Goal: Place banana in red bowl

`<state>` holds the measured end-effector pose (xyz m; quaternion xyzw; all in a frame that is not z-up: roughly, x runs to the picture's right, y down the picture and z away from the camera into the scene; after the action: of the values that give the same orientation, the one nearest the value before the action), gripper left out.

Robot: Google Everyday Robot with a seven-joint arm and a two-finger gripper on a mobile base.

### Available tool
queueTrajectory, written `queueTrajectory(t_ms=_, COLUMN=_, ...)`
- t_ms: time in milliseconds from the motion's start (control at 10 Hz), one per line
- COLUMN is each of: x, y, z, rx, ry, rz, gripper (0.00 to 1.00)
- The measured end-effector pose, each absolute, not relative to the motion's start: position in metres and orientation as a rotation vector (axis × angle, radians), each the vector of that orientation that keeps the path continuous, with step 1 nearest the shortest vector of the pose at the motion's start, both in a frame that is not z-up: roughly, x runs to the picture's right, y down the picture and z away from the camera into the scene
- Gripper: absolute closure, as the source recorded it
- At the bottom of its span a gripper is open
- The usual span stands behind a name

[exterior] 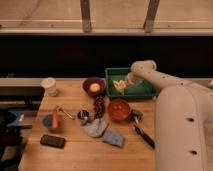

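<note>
Banana lies in the left part of the green tray; my gripper hovers beside it, fingers released. Grasp and carry to red bowl remain.

The banana is pale yellow, lying in a green tray. The pale claw of the off-white arm hangs over that tray, just beside the banana. The red bowl is bright orange-red. Another bowl is dark maroon and holds a yellowish ball. The table is light wood-brown.
</note>
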<state>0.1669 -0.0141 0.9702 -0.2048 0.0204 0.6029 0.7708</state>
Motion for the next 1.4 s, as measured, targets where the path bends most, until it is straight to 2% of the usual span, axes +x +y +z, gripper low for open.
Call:
queueTrajectory(t_ms=600, x=0.128, y=-0.002, z=0.999, rx=-0.563, ry=-0.005, rz=1.294, gripper=0.2)
queueTrajectory(t_ms=700, x=0.125, y=0.002, z=1.0, rx=-0.566, ry=-0.008, rz=1.287, gripper=0.25)
queueTrajectory(t_ms=900, x=0.118, y=0.006, z=0.998, rx=-0.57, ry=-0.02, rz=1.27, gripper=0.42)
queueTrajectory(t_ms=1000, x=0.115, y=0.007, z=0.996, rx=-0.573, ry=-0.025, rz=1.261, gripper=0.55)
queueTrajectory(t_ms=1400, x=0.115, y=0.007, z=0.991, rx=-0.574, ry=-0.02, rz=1.259, gripper=0.94)
